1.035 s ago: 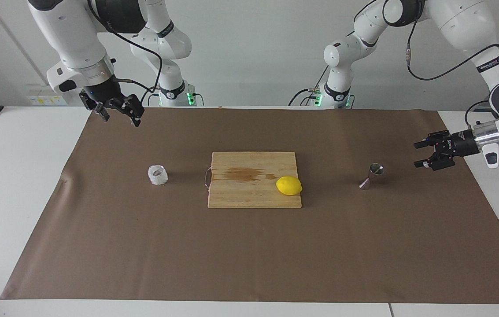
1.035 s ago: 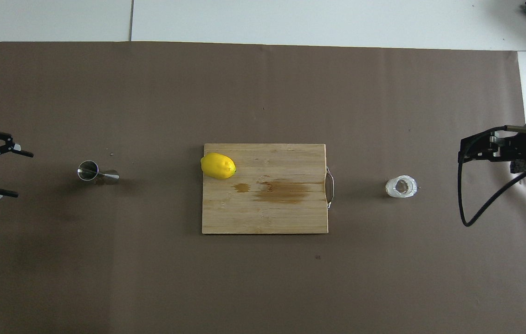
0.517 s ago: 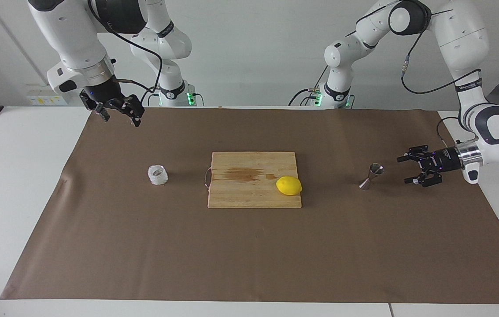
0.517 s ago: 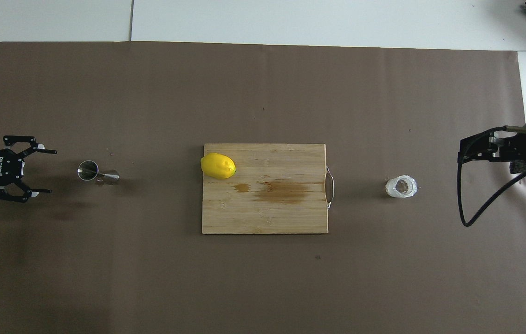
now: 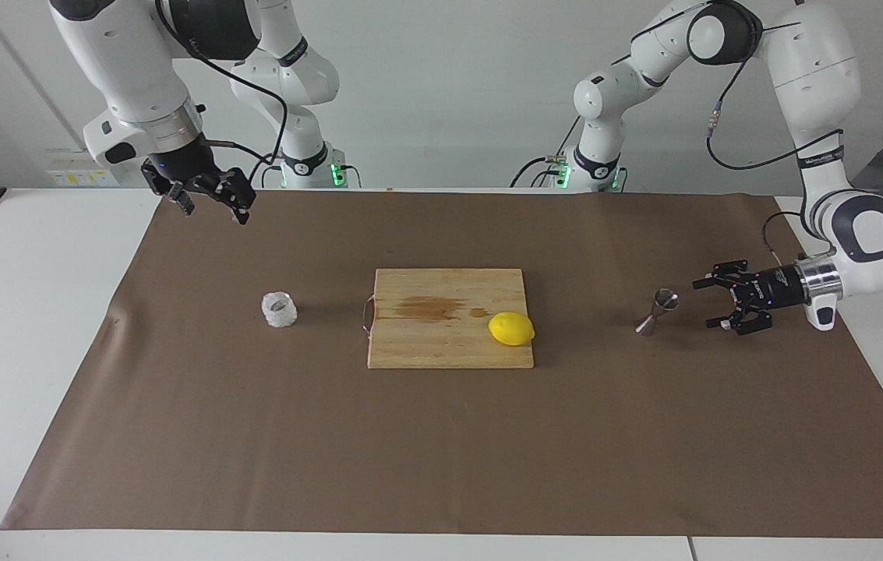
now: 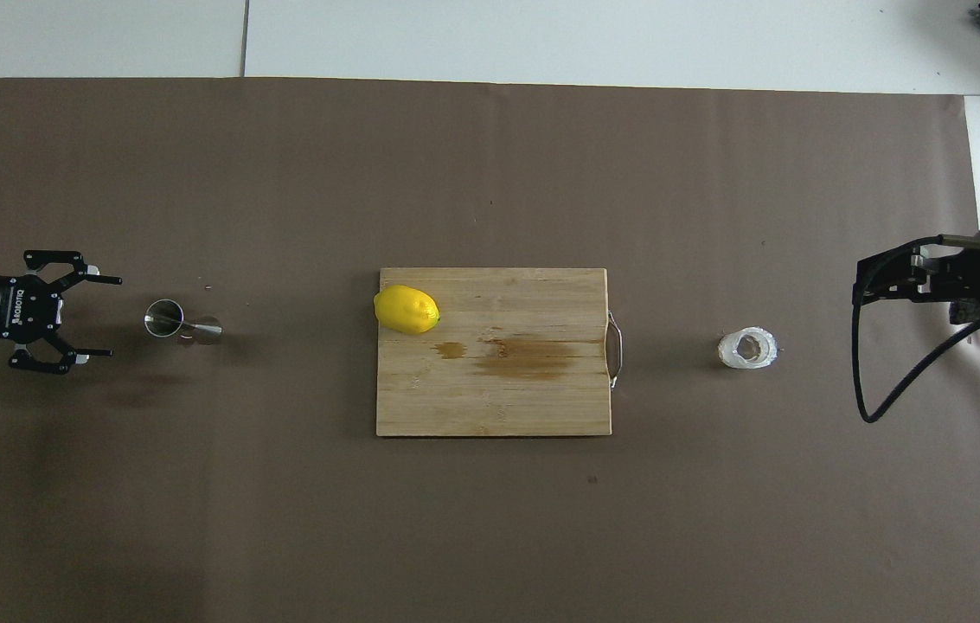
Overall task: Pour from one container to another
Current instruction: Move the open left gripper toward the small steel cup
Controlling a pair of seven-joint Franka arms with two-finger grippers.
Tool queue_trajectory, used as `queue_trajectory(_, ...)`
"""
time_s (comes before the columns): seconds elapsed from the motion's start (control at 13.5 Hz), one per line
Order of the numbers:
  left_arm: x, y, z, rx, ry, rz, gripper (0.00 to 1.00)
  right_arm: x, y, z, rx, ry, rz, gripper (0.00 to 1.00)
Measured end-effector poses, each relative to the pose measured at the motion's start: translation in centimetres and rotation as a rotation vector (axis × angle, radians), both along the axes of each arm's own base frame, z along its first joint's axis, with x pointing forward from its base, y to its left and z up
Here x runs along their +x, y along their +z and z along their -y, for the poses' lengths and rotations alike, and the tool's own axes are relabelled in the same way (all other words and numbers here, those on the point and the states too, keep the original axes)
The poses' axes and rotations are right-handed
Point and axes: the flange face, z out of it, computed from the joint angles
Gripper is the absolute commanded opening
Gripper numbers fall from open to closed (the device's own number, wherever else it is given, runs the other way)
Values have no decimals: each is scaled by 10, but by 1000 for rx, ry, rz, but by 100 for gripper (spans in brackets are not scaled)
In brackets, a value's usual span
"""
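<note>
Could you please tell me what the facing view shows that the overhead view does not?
Facing only: both arms' white bodies and bases, and the open right pincer's height above the brown mat.

Both: the slim silver metal jigger's round mouth, squat bumpy clear glass cup, yellow lemon on the wooden cutting board, and the open left pincer beside the jigger.

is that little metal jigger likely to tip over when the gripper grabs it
Probably yes: the jigger stands on a small cone base with a narrow waist, so a sideways nudge may topple it. Its shiny metal looks slippery. The open left gripper sits beside it.
</note>
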Motion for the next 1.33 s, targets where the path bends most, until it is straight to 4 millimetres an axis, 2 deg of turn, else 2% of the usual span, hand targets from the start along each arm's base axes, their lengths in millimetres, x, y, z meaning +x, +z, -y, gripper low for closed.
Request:
queue_trajectory(0.3,5,-4,7,15,50,-30,100,0,0,0,0,0,0,100)
queue_trajectory(0.59,18,-10,45,45,61,-70,100,0,0,0,0,0,0,100)
queue_trajectory(1.03,17,-10,48,42,55,-79,100,0,0,0,0,0,0,100)
queue_trajectory(1.33,13,0,54,16,23,-89,100,0,0,0,0,0,0,100)
